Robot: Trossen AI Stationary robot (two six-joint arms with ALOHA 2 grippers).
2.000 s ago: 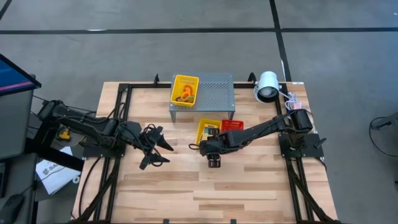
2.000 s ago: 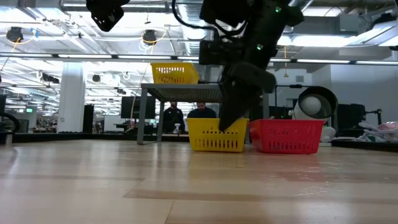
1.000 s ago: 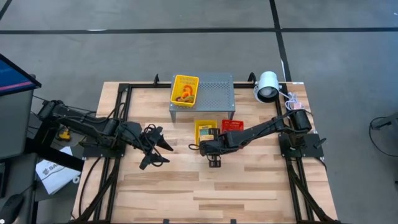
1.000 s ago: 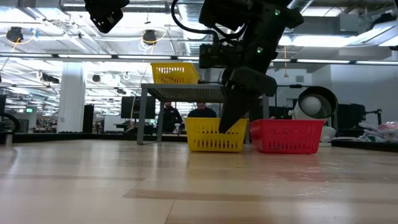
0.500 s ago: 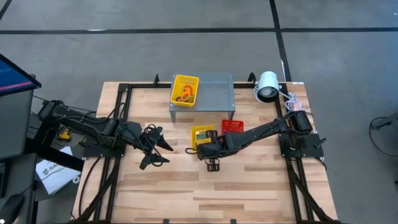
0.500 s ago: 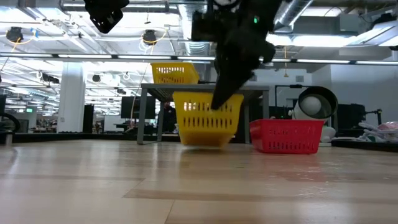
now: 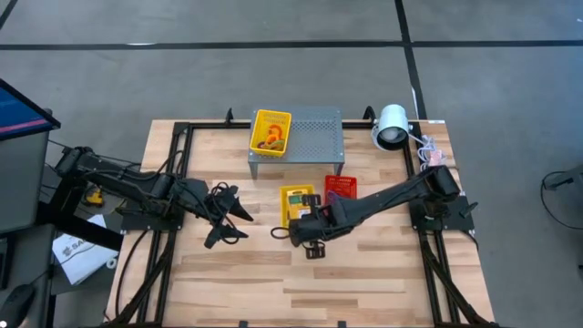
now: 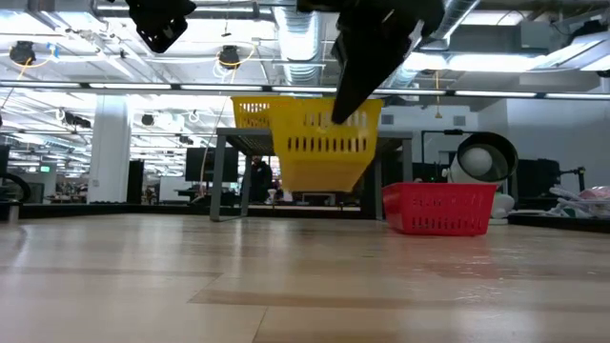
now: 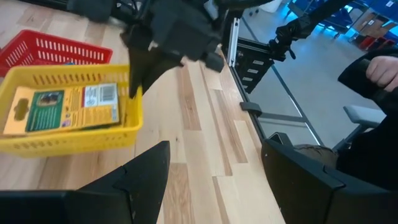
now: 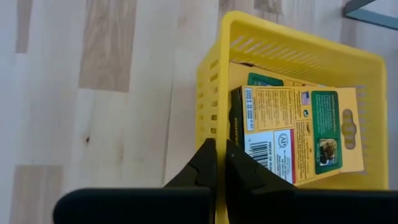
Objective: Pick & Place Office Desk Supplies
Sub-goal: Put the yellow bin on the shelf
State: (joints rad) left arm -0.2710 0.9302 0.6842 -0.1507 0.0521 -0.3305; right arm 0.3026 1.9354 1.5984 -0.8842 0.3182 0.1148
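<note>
My right gripper [image 10: 216, 155] is shut on a yellow mesh basket [image 7: 296, 204] held above the middle of the table. A yellow-and-green card box [image 10: 292, 130] lies flat in the basket. The low view shows the basket [image 8: 324, 143] well off the wood. A second yellow basket [image 7: 271, 130] with orange band loops stands on the grey perforated box [image 7: 314, 128] at the far side. My left gripper [image 7: 228, 216] waits open over the table's left part, its fingers spread in its own view [image 9: 217, 180]. My right gripper pinches the basket's short end wall [image 10: 210, 124] on the side toward the table's near edge, one finger inside the basket and one outside. The fingers [image 10: 202, 165] slant down from above. The basket hangs clear of the table, slightly tilted, with the card box inside.
A red mesh basket [image 7: 340, 185] stands on the table right of the lifted one. A white round lamp-like object [image 7: 392, 126] sits at the far right corner. Black frame rails run along the left and right edges. Bare wood lies toward the near edge.
My right gripper has risen and drawn toward the table's near edge, after closing on the yellow basket. The basket, which stood on the table beside the red one, now hangs clear above it with the card box still inside.
</note>
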